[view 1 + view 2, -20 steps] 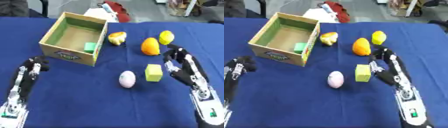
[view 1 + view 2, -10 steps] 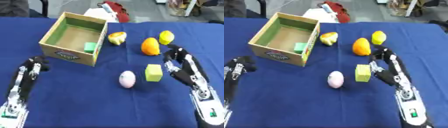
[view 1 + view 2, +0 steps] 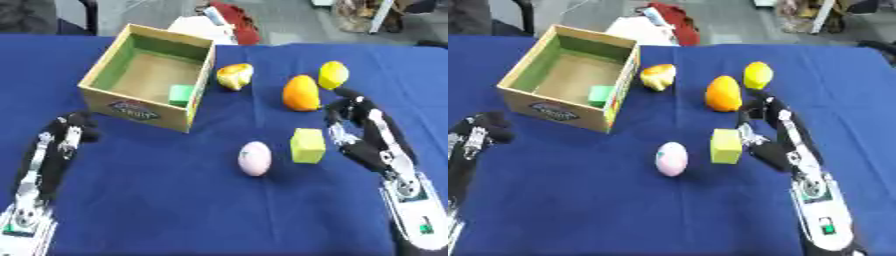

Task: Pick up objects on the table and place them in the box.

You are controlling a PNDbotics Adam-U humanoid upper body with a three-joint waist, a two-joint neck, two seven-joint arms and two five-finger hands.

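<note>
An open cardboard box with green inner walls stands at the back left, and a small green block lies inside it. On the blue cloth lie a yellow-orange fruit, an orange, a lemon, a yellow-green cube and a pink egg. My right hand hovers just right of the cube and below the orange, its fingers loosely bent and holding nothing. Low at the left, below the box, my left hand rests with its fingers curled, empty.
Beyond the table's far edge, behind the box, lie a red thing and white papers. Bare blue cloth stretches across the front between my two arms.
</note>
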